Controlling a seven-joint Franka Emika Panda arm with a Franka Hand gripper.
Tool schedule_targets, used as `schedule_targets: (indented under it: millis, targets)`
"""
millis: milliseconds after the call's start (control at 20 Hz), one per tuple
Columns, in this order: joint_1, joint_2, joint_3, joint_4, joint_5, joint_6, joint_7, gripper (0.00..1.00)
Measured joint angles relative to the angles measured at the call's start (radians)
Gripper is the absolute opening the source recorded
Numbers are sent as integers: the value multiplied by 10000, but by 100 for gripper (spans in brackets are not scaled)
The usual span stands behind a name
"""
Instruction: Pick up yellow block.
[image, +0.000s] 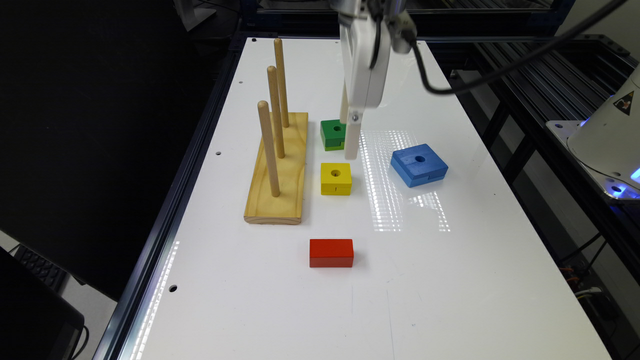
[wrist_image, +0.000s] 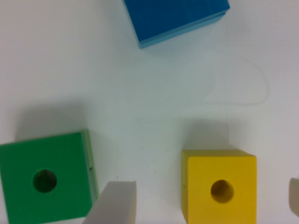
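Nearest the lens, low in the exterior frame's centre, lies a red block (image: 331, 252) on the white counter (image: 450, 280). Left of centre stands the wooden peg board (image: 277, 190), its three pegs bare; no container is present. The blue block (image: 419, 164) sits right of centre and the green block (image: 331, 134) above centre. The yellow block (image: 335, 178) rests mid-frame, just below the green one. The wrist view shows the jaws spread wide, straddling it from above. They should probably drop straight, clear of the green block, then close on flat sides.
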Motion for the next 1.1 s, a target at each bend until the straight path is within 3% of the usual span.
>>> schedule_targets:
  millis: [200,1100]
  targets:
    - [0,299,-7,132,-3,170,0,100]
    - [6,315,2,244,-3,165,0,100]
